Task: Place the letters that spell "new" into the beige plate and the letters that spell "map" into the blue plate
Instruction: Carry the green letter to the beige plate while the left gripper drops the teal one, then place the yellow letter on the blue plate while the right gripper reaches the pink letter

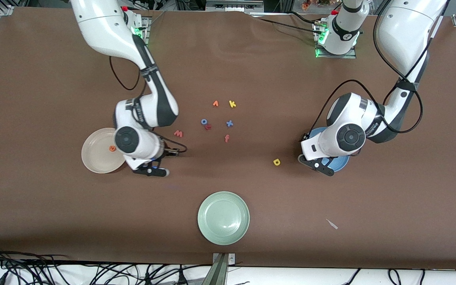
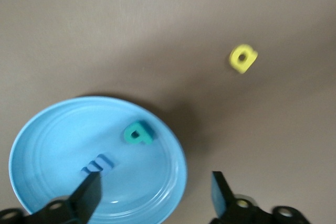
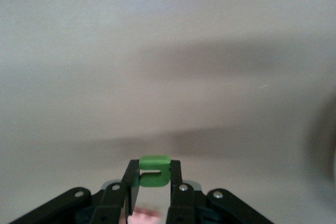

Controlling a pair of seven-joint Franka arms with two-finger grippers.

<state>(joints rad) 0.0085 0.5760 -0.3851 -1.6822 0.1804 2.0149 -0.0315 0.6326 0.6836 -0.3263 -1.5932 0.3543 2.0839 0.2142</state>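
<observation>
Our right gripper (image 3: 154, 182) pinches the green "n" (image 3: 154, 171) just beside the beige plate (image 1: 95, 158), so we judge it goes there next, while our left gripper (image 2: 155, 195) stands wide over the blue plate (image 2: 47, 140).

Green "n" (image 3: 154, 171) pinched in the right claw (image 3: 153, 174); teal "p" (image 2: 138, 133) and blue "m" (image 2: 98, 164) lie in the blue plate (image 2: 42, 135).

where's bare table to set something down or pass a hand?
Bare brown stretches lie between the pale green plate and the loose letter cluster, and toward both table ends outside the beige plate and blue plate. It is crowded at that mid-table cluster and around the yellow "a" beside the left gripper.
</observation>
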